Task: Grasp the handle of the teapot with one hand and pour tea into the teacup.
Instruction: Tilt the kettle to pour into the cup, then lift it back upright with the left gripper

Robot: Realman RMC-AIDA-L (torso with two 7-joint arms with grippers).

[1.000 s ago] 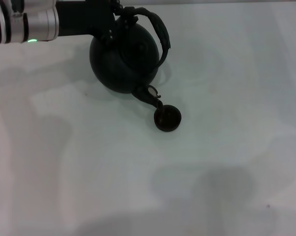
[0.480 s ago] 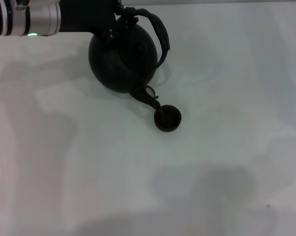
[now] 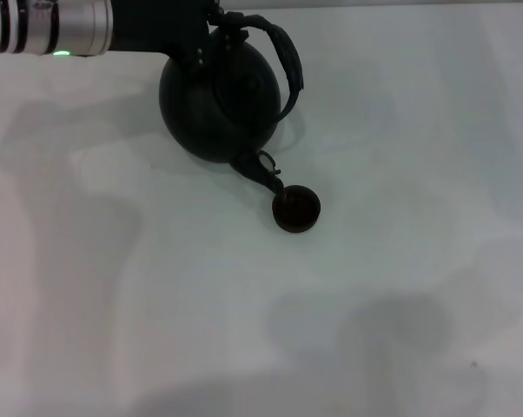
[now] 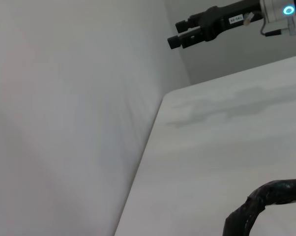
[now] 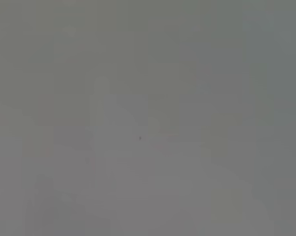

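From the left edge of the head view the left arm (image 3: 57,30) reaches in along the far side of the table (image 3: 244,330), its black gripper (image 3: 211,30) ending at the far end of the handle (image 3: 283,61). The fingers are lost against the pot's black; I cannot tell how far they are closed, though the pot's lean suggests they have the hoop.

The teapot (image 3: 218,100) sits at the far side, a little left of centre, tipped forward and to the right — the handle swung off to the right side of the belly, not standing over the lid. That tilt is there to lower the spout (image 3: 260,169), which slants down to the right and ends at the rim of the cup (image 3: 296,209); whether it touches the rim I cannot say. No stream shows.

The cup stands upright just beside the pot, placed so that a small tilt carries the spout over it. I judge the pour is under way or about to begin.

In the left wrist view the right gripper (image 4: 180,34) hangs well above the table, far off — parked, its fingers unreadable.
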